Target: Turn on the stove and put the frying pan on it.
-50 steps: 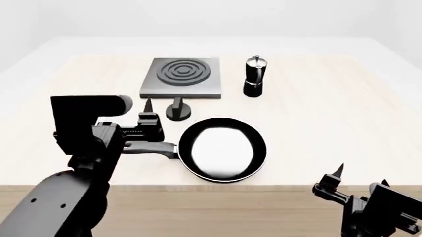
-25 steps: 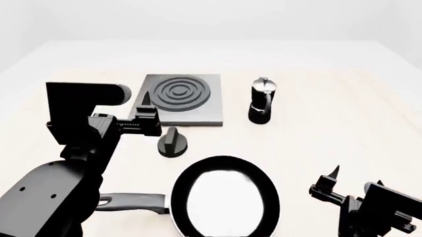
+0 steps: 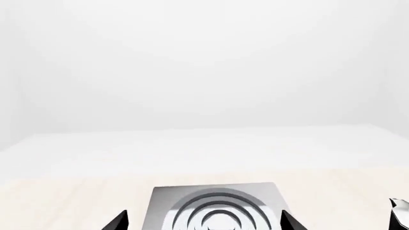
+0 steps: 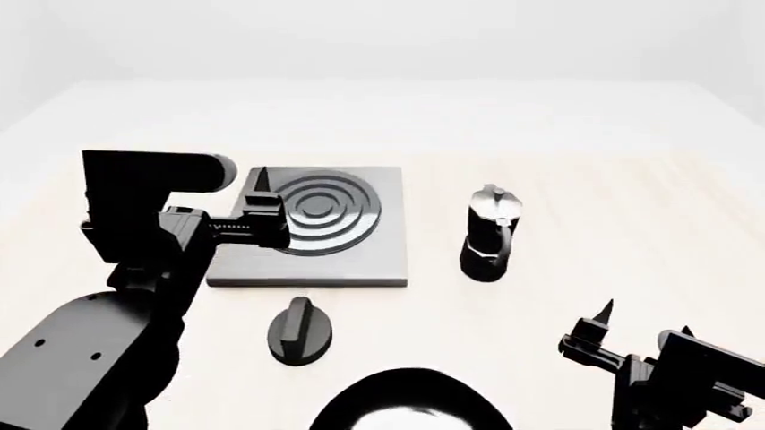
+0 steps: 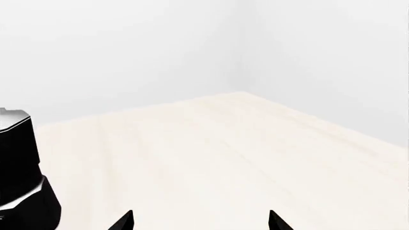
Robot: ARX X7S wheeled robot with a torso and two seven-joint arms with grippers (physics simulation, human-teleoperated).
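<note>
The stove (image 4: pixel 358 260) is a grey square plate with a ringed burner (image 4: pixel 321 208), lying mid-table. Its black round knob (image 4: pixel 299 331) sits on the table in front of it. Only the far rim of the frying pan (image 4: pixel 413 403) shows at the head view's bottom edge; its handle is out of view. My left gripper (image 4: pixel 261 210) hovers open over the stove's left edge. In the left wrist view the stove (image 3: pixel 214 206) lies ahead between the left gripper (image 3: pixel 203 223) tips. My right gripper (image 4: pixel 649 327) is open and empty at the near right, its tips (image 5: pixel 200 221) over bare table.
A black-and-silver moka pot (image 4: pixel 493 235) stands upright right of the stove; it also shows at the edge of the right wrist view (image 5: pixel 19 167). The pale wooden table (image 4: pixel 622 206) stretches to the right and back, with white walls beyond.
The head view has shifted, so the stove, knob and pan slid toward its bottom edge and the pan is mostly cut off. The left gripper now overlaps the stove's left edge.
</note>
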